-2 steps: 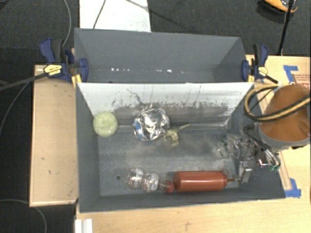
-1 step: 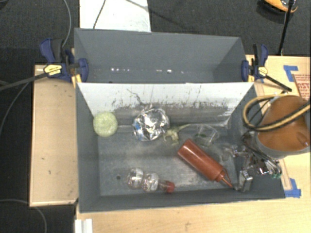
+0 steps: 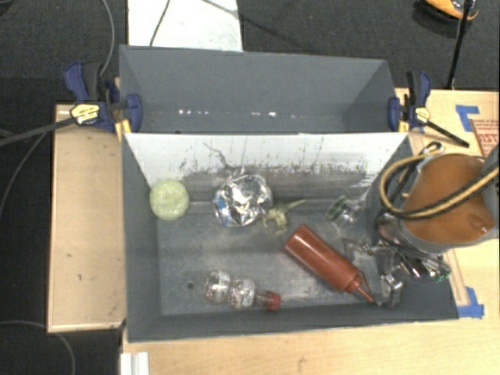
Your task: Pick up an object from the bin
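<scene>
My gripper [image 3: 394, 276] is low in the bin's front right corner, under the orange cover. Just to its left lies a red-brown squeeze bottle [image 3: 320, 260], slanted, with its pointed nozzle toward the gripper and nearly touching it. A small clear piece with green on it [image 3: 341, 208] lies behind the bottle, near the back wall. I see nothing held in the gripper.
A crumpled foil ball [image 3: 242, 200] sits mid-back with a small olive-green scrap [image 3: 277, 219] beside it. A pale green ball [image 3: 169, 199] rests in the back left corner. A clear crushed bottle with a red cap [image 3: 238, 291] lies at the front.
</scene>
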Tool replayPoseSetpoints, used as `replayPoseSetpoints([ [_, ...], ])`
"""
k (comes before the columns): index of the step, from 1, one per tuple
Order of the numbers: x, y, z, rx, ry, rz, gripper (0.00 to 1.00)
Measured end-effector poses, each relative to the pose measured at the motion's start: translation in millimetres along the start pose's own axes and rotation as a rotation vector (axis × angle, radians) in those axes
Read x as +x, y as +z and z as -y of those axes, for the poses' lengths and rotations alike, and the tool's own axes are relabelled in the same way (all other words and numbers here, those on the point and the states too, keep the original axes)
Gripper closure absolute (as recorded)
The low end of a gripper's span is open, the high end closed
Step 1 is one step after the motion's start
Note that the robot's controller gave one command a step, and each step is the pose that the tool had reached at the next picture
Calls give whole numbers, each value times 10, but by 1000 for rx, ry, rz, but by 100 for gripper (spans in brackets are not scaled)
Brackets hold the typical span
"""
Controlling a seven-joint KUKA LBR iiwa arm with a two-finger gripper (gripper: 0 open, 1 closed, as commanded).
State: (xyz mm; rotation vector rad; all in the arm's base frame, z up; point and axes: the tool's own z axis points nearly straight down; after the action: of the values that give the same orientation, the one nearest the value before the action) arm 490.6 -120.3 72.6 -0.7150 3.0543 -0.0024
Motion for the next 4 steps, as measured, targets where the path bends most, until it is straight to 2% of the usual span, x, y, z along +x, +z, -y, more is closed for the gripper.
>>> replayPoseSetpoints([
  [1,-362,-51,-884,-5,121,-7,100],
  [2,-368,-54,-878,-4,118,-4,0],
  [3,-369,-55,-878,-4,116,-4,0],
  [4,-430,-468,-867,-7,75,-10,0],
])
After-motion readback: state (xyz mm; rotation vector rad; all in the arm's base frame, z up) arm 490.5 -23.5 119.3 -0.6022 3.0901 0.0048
